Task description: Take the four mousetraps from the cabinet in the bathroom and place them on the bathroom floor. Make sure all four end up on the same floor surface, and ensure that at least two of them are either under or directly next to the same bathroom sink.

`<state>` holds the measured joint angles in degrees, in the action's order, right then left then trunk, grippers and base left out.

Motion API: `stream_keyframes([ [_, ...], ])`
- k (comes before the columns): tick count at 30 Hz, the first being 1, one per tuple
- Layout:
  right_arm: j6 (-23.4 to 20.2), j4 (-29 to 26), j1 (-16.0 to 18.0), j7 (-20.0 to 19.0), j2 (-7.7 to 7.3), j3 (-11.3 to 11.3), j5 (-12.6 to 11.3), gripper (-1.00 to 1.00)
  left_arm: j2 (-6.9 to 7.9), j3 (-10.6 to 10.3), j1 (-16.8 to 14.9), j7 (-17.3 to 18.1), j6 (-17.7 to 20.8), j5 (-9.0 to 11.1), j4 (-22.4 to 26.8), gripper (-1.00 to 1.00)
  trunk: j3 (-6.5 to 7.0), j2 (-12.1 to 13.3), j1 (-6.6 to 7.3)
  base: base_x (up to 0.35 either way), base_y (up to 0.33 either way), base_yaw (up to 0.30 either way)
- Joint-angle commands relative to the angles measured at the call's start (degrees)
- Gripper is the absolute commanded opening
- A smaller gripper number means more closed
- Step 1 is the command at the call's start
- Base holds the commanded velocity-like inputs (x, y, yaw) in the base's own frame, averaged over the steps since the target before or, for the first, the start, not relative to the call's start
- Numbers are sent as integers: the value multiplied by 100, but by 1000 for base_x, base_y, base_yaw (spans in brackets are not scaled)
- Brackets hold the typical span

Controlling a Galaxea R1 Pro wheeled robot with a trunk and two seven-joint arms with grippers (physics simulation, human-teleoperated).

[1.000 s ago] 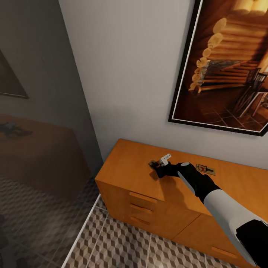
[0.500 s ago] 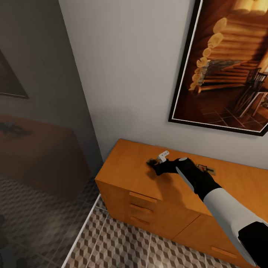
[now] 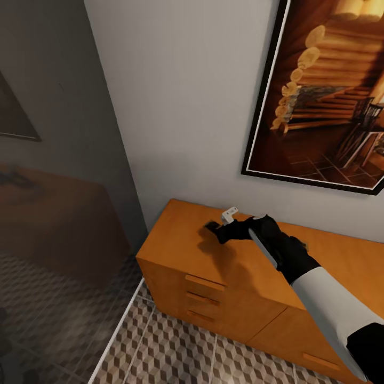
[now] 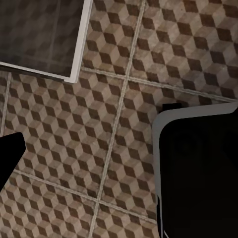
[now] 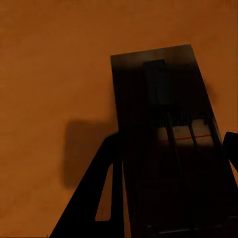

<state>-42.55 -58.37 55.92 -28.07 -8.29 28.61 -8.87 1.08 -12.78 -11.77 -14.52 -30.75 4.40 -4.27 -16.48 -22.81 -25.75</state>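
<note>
Right gripper (image 3: 214,231) clenched on one mousetrap (image 5: 166,134), fingers (image 5: 99,198) flanking its sides, trap held above the cabinet (image 3: 181,250) top toward its rear left corner. Shadow falls on the wood below. Left gripper: state cannot be told; its camera faces the bathroom floor (image 4: 99,124).

The orange-brown cabinet (image 3: 181,250) stands on the cube-patterned bathroom floor (image 3: 176,352) against the far wall, its flat top carrying a mousetrap (image 3: 302,246) toward the right.
</note>
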Motion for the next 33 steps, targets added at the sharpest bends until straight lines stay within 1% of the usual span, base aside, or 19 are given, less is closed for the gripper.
stream_keyframes([
  [1,-317,-251,7,20,-8,8,-58,-100,-3,-49,-9,-7,-36,44,-22,100,-11,-11,-3,0,0,0],
  [4,-576,-548,7,22,-12,6,-55,-100,-3,-49,-9,-7,-36,44,-22,100,-11,-11,-3,-6,0,0],
  [8,-833,-810,7,47,-14,-9,-54,-100,-3,-49,-9,-7,-36,44,-22,100,-11,-11,-3,-79,0,0],
  [11,-1060,-1024,7,125,-15,-36,-53,-100,-3,-49,-9,-7,-36,44,-22,100,-11,-11,-3,-226,0,0],
  [13,-1130,-1090,7,168,-17,-48,-53,-100,-3,-49,-9,-7,-36,44,-22,100,-11,-11,-3,-284,0,0],
  [20,-1198,-1155,7,238,-23,-59,-50,-100,-3,-49,-9,-7,-36,44,-22,100,-11,-11,-3,-318,0,0],
  [26,-1197,-1153,7,444,-24,-53,-20,-100,-3,-49,-9,-7,-36,44,-22,100,-11,-11,-3,-328,9,0],
  [33,-1194,-1151,7,500,-29,-42,-10,-100,-3,-49,-9,-7,-36,44,-22,100,-11,-11,-3,-289,149,0],
])
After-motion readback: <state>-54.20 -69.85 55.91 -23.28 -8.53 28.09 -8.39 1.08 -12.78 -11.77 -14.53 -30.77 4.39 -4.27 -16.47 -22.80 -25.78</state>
